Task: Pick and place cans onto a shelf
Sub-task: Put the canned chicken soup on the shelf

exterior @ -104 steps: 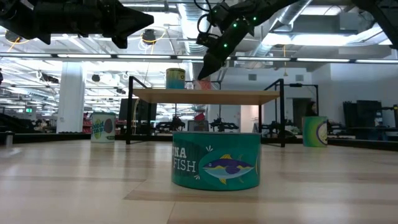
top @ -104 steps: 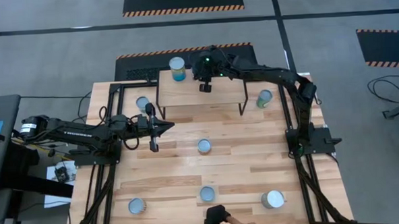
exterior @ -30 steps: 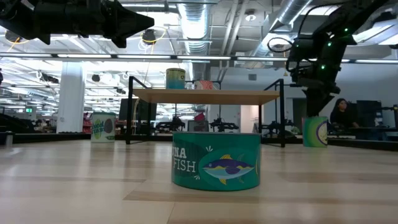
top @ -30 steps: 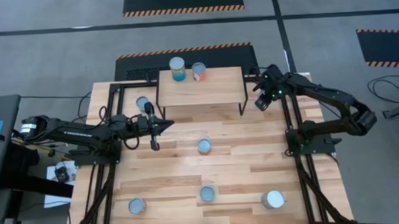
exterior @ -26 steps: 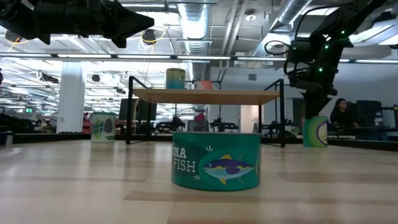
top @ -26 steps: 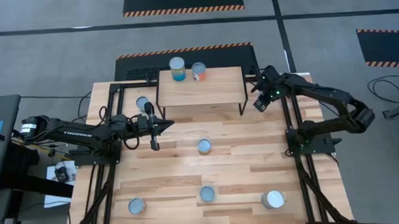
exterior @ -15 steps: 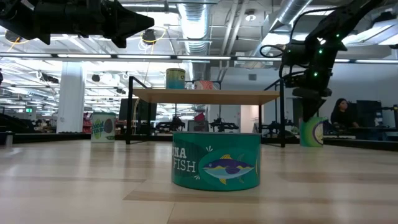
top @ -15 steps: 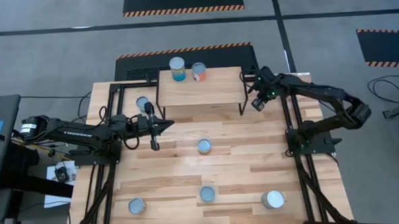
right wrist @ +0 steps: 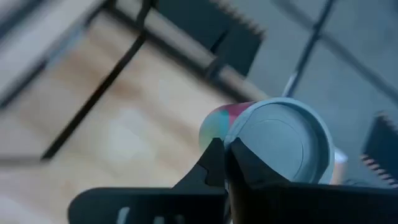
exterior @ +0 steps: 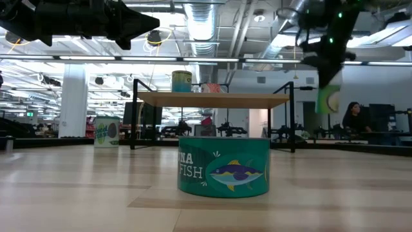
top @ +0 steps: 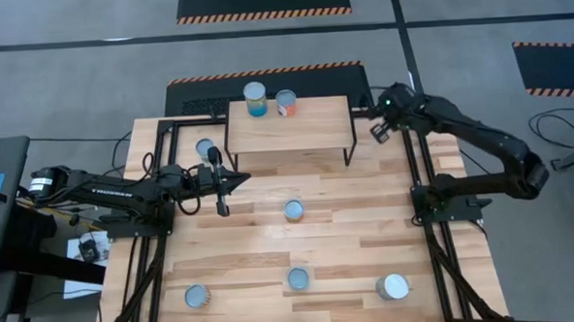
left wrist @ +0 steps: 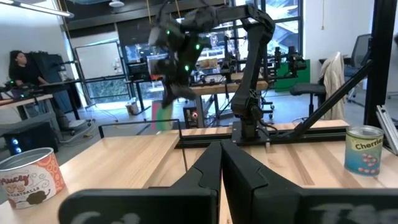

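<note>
My right gripper (top: 381,131) is over the table's far right corner, beside the shelf (top: 290,128), shut on a green-labelled can (exterior: 328,100) that hangs in the air. Two cans (top: 255,97) (top: 285,103) stand on the shelf's far part. Another can (top: 206,148) stands on the table left of the shelf. My left gripper (top: 232,181) hovers shut near that can, touching nothing. Several more cans stand on the table, among them the teal tuna can (exterior: 223,165) at the centre. My right gripper comes at the green can from above, and its two fingers (right wrist: 217,163) stand close together at the rim of the can's round top (right wrist: 239,144). The fingers hide how they grip the rim. The can hangs below them, roughly upright and clear of the table.
Near the table's front edge stand two small cans (top: 198,297) (top: 299,278) and a wider one (top: 392,286). Black frame rails run along both sides of the table, and the right arm's base (top: 444,198) stands on the right one. A person (exterior: 353,116) sits in the room behind.
My right gripper has shut on the green can at the table's far right, then risen and gone a little toward the far edge. The can, which stood on the table, now hangs clear of it, about level with the shelf top.
</note>
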You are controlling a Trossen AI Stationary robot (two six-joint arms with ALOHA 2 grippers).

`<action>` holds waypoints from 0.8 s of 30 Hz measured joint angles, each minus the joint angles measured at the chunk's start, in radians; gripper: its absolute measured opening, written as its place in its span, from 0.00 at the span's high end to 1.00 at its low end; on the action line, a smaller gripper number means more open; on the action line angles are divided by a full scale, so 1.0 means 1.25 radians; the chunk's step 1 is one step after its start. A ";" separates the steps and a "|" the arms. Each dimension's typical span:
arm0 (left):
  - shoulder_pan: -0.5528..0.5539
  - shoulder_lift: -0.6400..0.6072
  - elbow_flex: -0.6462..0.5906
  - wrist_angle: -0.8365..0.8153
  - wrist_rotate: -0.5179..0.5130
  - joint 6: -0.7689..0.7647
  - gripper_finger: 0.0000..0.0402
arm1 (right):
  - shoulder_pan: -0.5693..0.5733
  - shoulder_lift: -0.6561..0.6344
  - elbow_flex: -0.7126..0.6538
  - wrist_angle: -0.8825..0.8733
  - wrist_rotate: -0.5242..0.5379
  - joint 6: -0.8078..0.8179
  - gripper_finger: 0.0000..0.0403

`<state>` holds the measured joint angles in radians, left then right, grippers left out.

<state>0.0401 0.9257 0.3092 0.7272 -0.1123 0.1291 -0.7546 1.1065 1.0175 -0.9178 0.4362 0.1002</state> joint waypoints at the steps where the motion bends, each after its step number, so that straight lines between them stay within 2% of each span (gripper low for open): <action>1: 0.000 0.000 0.000 0.000 0.000 0.000 1.00 | 0.003 -0.004 0.021 0.004 0.029 0.003 0.98; 4: 0.000 0.000 0.000 0.000 0.000 0.000 1.00 | 0.013 -0.013 0.079 0.035 0.094 -0.012 0.97; 6: 0.000 0.000 0.000 0.000 0.000 0.000 1.00 | 0.020 -0.011 0.114 0.074 0.090 -0.054 0.96; 8: 0.000 0.000 0.000 0.000 0.000 0.000 1.00 | 0.034 -0.006 0.143 0.129 0.038 -0.133 0.96; 10: 0.000 0.000 0.000 0.000 0.000 0.000 1.00 | 0.052 0.007 0.167 0.170 -0.057 -0.214 0.97; 12: 0.000 0.000 0.000 0.000 0.000 0.000 1.00 | 0.069 0.031 0.194 0.187 -0.156 -0.271 0.98; 14: 0.000 0.000 0.000 0.000 0.000 0.000 1.00 | 0.085 0.064 0.224 0.182 -0.208 -0.317 0.99; 18: 0.000 0.000 0.000 0.000 0.000 0.000 1.00 | 0.117 0.145 0.276 0.148 -0.239 -0.408 0.98; 24: 0.000 0.000 0.000 0.000 0.000 0.000 1.00 | 0.152 0.286 0.369 0.117 -0.249 -0.472 0.98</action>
<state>0.0401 0.9257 0.3092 0.7277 -0.1123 0.1287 -0.5647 1.4646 1.4787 -0.7714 0.1252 -0.4900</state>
